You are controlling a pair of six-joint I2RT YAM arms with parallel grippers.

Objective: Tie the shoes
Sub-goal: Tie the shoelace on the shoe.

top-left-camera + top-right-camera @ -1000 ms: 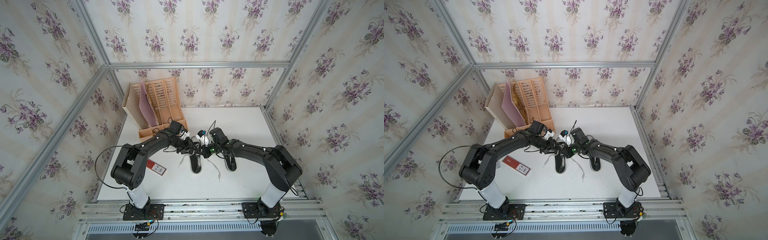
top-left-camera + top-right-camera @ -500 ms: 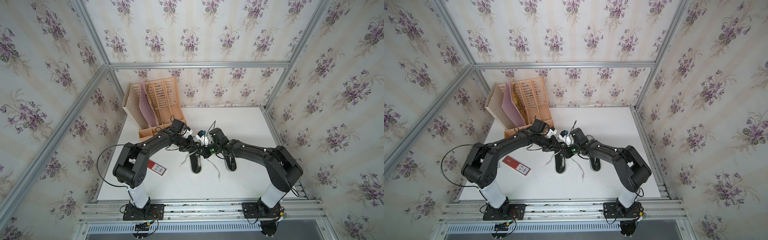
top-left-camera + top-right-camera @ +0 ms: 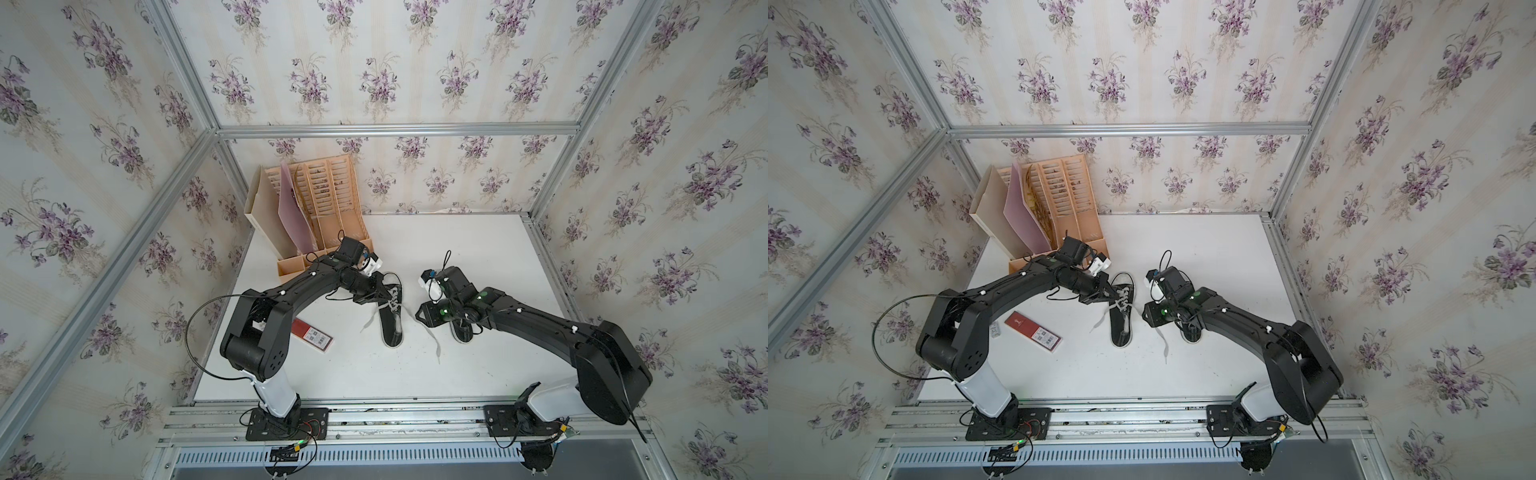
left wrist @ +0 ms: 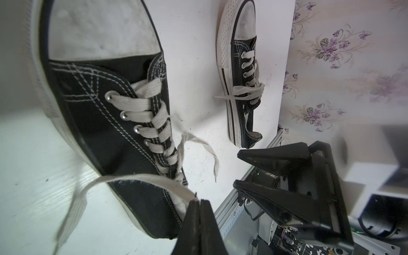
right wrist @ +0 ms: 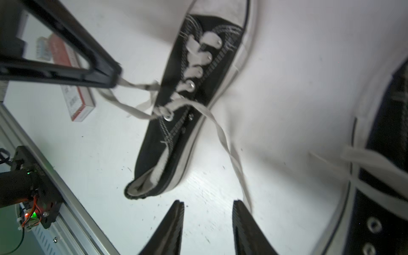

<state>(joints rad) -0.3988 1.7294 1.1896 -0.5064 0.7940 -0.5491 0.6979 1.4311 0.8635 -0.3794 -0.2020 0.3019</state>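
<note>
Black canvas shoe (image 4: 106,123), on the table (image 3: 478,249) beside its mate (image 4: 240,88), bow not yet tied: one flat lace (image 4: 143,178) pinched in the closed left gripper (image 4: 199,202); right gripper (image 5: 207,205) parted, empty, just by the other lace (image 5: 223,141). Handling: hold the pinched lace lightly taut and close the right jaws squarely across the loose lace's flat.

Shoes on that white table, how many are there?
2. One shoe lies centrally, its lace pinched by the left tool; the other shoe lies beside it, partly under the right arm.
</note>
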